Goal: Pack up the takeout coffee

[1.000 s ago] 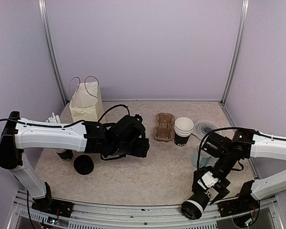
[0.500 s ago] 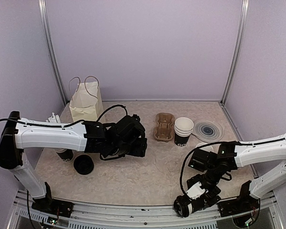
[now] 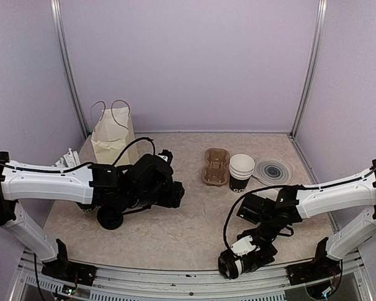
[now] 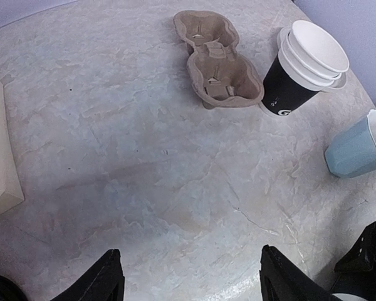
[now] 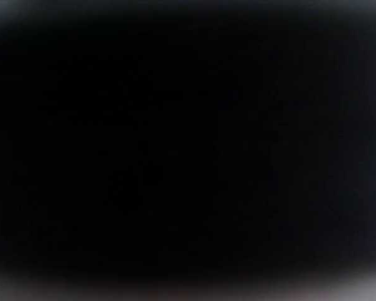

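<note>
The right claw (image 3: 238, 260) is low at the near edge of the counter (image 3: 194, 226), right of centre, with its arm reaching in from the right. The right wrist view is fully dark, and the overhead view does not resolve the jaws. Whether this claw is released or clenched cannot be told.

A black round lid (image 3: 109, 217) lies left of centre, just near of the left arm (whether a cup stands under it cannot be told).

The left claw (image 4: 191, 282) is above the middle of the counter and points right. Its jaws are spread wide and nothing is between the fingers (image 4: 106, 279): released and empty.

A light-blue mug (image 4: 357, 147) stands upright toward the right side, near of the cups.

The takeout coffee cups (image 3: 241, 172) stand farther back, right of centre. They are a nested upright stack, black outside and white inside, with no lid on top. The cardboard cup carrier (image 3: 216, 166) is just left of the stack, and both of its pockets are vacant. A round dark-centred disc (image 3: 272, 170) lies flat just right of the stack.

A cream paper bag (image 3: 113, 135) with loop handles stands upright at the far left, well apart from the cups.
</note>
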Controlling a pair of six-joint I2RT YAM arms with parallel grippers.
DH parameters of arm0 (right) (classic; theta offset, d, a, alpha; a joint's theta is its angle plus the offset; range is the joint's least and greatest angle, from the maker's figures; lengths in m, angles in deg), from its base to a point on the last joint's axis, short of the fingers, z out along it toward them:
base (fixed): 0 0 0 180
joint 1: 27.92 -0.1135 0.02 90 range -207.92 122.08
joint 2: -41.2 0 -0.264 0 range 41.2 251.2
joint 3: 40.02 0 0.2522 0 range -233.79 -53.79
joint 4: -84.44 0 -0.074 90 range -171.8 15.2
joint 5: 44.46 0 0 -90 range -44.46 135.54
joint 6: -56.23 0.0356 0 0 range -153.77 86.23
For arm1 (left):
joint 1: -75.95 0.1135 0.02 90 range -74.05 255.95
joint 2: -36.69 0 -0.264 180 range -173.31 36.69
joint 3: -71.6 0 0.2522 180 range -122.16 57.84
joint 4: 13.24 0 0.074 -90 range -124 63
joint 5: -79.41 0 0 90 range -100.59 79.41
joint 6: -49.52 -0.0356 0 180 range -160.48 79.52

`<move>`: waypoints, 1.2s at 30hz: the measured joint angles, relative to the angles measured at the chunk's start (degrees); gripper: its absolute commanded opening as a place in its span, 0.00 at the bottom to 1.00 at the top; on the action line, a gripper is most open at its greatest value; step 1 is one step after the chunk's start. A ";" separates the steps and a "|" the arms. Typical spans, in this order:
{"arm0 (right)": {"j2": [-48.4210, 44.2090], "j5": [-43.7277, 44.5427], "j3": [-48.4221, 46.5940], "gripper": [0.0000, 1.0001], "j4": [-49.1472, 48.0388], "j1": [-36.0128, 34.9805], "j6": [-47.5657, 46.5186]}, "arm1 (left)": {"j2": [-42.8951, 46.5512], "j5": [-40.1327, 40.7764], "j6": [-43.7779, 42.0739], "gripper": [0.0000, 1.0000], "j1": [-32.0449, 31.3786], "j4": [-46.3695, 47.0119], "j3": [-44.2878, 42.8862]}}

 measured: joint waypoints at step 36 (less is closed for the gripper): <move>19.08 -39.93 -21.68 0.77 -23.52 11.02 5.40 | 26.36 -16.11 -9.84 0.99 -5.31 25.27 26.27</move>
